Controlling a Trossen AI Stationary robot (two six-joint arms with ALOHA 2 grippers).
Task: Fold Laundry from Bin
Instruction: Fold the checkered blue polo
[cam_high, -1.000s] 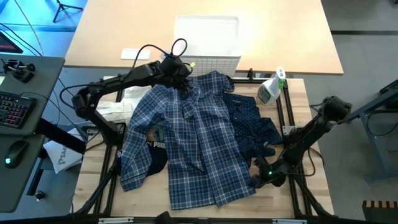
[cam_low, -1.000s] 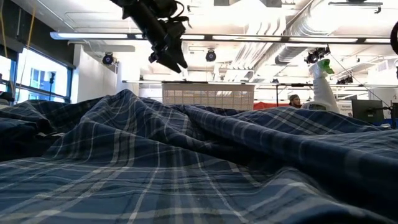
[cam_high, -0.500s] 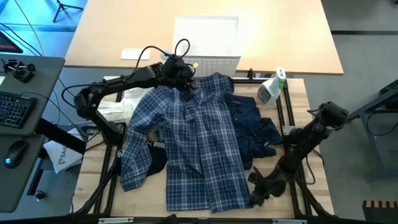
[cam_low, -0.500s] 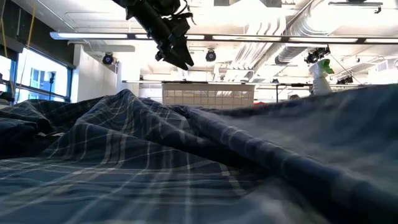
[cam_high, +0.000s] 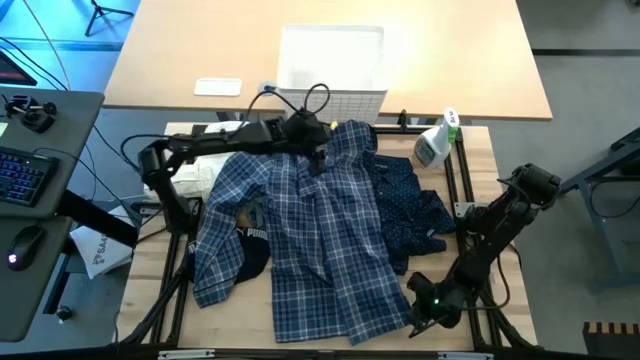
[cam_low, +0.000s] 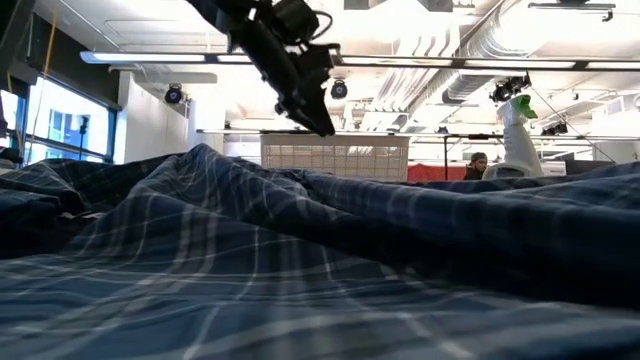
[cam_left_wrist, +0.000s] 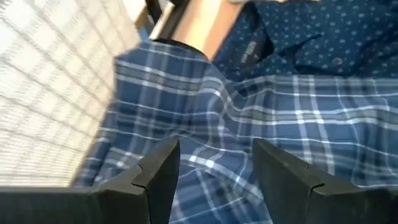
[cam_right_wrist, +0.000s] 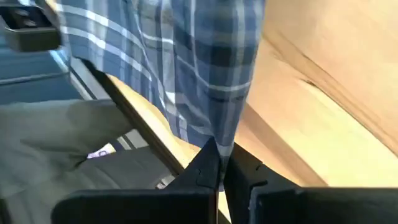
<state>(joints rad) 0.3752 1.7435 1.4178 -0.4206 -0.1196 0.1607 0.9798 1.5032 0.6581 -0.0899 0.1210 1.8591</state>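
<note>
The blue-white plaid shirt (cam_high: 310, 240) lies spread over the middle of the table, on top of other laundry. My left gripper (cam_high: 318, 160) hovers open just above its far collar part (cam_left_wrist: 211, 124), close to the white bin (cam_high: 333, 65), and touches nothing. My right gripper (cam_high: 418, 316) is at the shirt's near right corner, shut on it. A navy dotted shirt lies right of the plaid one. A black piece with Puma lettering (cam_high: 250, 240) and a white cloth (cam_high: 195, 175) show at the left. My right gripper pinches the plaid shirt's near right corner (cam_right_wrist: 219, 140) between its two shut fingers, at a bunched edge; how many layers I cannot tell. The fingers slant down from the table's right. The cloth runs away from the fingertips while the rest of the shirt lies on the table.
A spray bottle (cam_high: 436, 140) stands at the far right of the work area. Black frame rails (cam_high: 462, 190) run along the table's edges. A person (cam_low: 478, 165) shows far behind the table. A keyboard (cam_high: 20, 170) and mouse lie on the desk at the left.
My right gripper has moved toward the table's near edge and shut on the shirt's near right corner, raising that side a little. My left gripper, still open, has moved toward the table's right along the shirt's far edge, sunk lower and rolled somewhat.
</note>
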